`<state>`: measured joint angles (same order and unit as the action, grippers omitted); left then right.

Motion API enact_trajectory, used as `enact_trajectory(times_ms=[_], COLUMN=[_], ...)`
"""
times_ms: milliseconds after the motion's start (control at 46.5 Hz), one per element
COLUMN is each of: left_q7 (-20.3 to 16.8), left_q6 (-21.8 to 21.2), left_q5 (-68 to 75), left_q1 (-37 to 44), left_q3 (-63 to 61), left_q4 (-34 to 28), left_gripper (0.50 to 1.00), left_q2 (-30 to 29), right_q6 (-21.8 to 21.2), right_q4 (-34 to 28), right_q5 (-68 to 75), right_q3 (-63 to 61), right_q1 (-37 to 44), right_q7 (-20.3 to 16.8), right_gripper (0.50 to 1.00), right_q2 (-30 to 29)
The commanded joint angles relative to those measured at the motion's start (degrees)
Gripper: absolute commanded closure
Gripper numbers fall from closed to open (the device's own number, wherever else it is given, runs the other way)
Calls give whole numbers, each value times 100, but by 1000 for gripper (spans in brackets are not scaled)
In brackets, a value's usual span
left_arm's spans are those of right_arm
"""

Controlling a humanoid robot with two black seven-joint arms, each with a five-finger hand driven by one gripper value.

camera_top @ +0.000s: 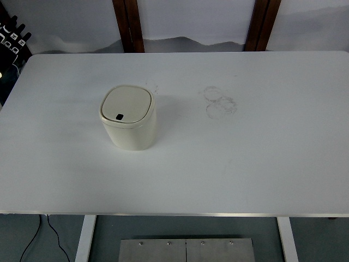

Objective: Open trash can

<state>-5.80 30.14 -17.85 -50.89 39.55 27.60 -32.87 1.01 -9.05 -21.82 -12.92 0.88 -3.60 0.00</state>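
Trash can sits alone, lid shut.
It stands left of the table's centre; my left hand shows in the top-left corner, open and empty.

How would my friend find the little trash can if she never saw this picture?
Look at the big white table. Left of its middle stands a small cream trash can, lid closed, with a small dark patch near the lid's front edge. It is the only thing standing there; beside it are just faint ring marks.
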Motion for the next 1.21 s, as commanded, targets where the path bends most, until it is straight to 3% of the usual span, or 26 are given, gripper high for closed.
enact_trajectory(times_ms=[0, 1033, 1184], left_q7=[0, 9, 106], left_q6=[0, -61, -386], left_q5=[1, 10, 28], left_q1=[-9, -9, -88], left_q3=[-9, -17, -61], left_q4=[0, 0, 44], left_gripper=[500, 500, 500], left_q2=[0, 0, -26], right_q6=[4, 4, 4], right_q4=[0, 0, 0], right_q5=[-6, -6, -6], right_q3=[0, 0, 0], right_q1=[0, 0, 0], right_q7=[-1, -1, -1], right_gripper=[505, 505, 505], right_q2=[0, 0, 0])
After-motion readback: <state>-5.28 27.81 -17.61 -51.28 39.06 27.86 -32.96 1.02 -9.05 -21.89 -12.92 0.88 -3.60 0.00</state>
